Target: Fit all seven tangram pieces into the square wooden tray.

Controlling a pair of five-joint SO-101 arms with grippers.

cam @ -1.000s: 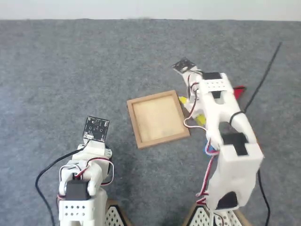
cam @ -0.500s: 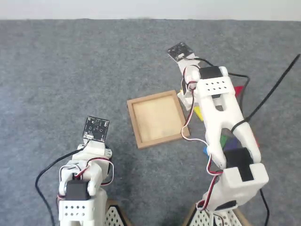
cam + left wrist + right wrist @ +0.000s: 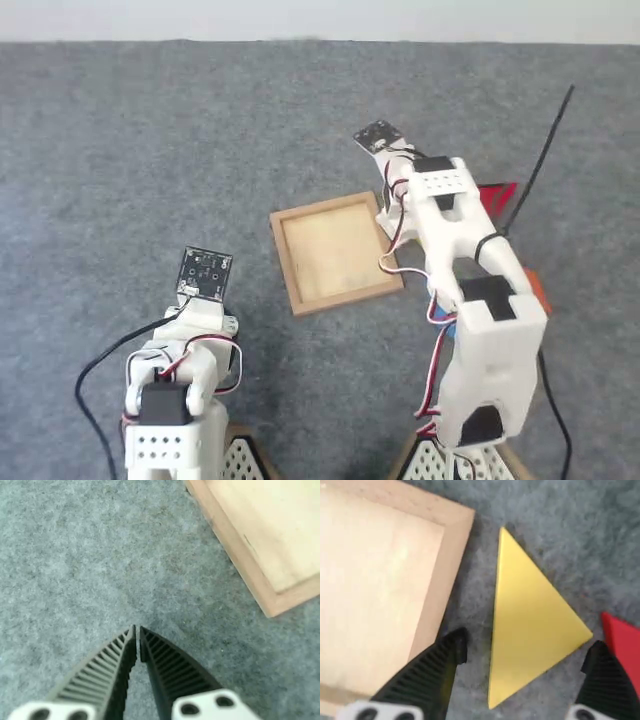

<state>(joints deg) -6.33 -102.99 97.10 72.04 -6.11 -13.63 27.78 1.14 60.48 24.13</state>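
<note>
The left arm (image 3: 175,385) sits at the near left of the table, well apart from the pieces. The left gripper (image 3: 136,629) points down at bare grey carpet (image 3: 120,150). Its jaws are together, tip against tip, and hold nothing. One corner of the wooden tray (image 3: 240,565) lies ahead of it and to its right.

The tray (image 3: 283,262) sits at mid-table, slightly rotated, and we see no piece on its floor. All seven placements therefore appear to remain.

The right arm (image 3: 480,330) extends along the right side of the tray. We judge it the nearer arm, and the one to make the coming move.

The right gripper (image 3: 526,647) hangs directly over the yellow triangle (image 3: 528,623), with its jaws spread wide. One finger is over the strip of carpet between the tray rim (image 3: 445,575) and the triangle. The other is beyond the triangle's opposite corner.

The triangle appears to lie flat on the carpet just right of the tray's right rim. Its longest edge runs alongside that rim, near it but not touching, so the closing line crosses the long edge roughly square-on.

We cannot tell whether either finger touches the triangle. Nothing is clamped.

A red piece (image 3: 622,640) lies just right of the triangle.
</note>
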